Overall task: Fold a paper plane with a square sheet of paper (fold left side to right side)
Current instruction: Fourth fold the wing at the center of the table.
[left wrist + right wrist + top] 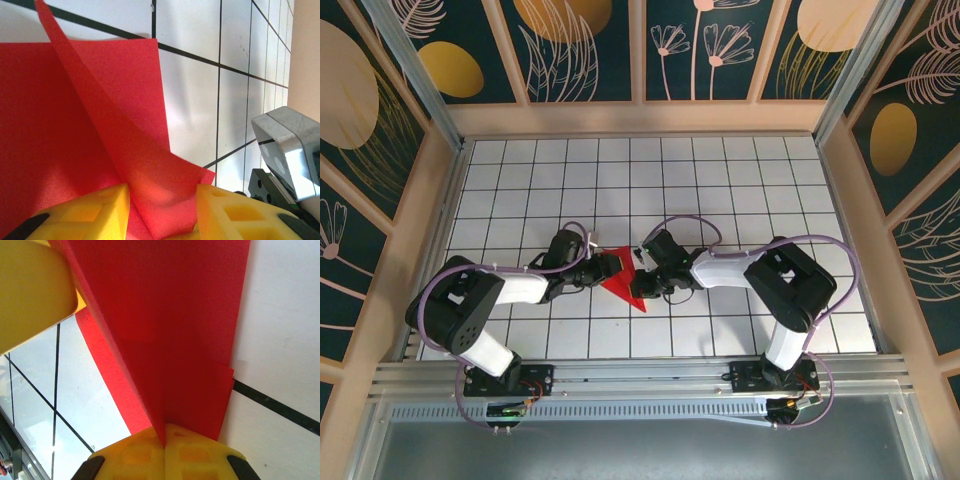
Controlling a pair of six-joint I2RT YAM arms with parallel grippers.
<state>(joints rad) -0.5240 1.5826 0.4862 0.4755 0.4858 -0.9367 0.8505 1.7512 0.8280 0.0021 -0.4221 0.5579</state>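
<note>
Place: a robot test cell of the lab kind, boxed in and purpose-built.
Work surface: white tabletop point(720, 170) ruled all over in an even black grid of square tiles.
Enclosure: dark printed panels point(570, 50) with gold discs and line-drawn plants, standing along the far, left and right edges of the tabletop.
Framing: pale wooden battens point(640, 118) between the panels; slanting aluminium posts point(410, 70) at the far corners.
Near edge: slotted aluminium rail point(640, 375) running the full width.
Machinery: left arm point(470, 310) and right arm point(790, 280), black and white, bolted side by side to that rail.
Wiring: purple cables point(850, 270) looped loosely along both arms.
</note>
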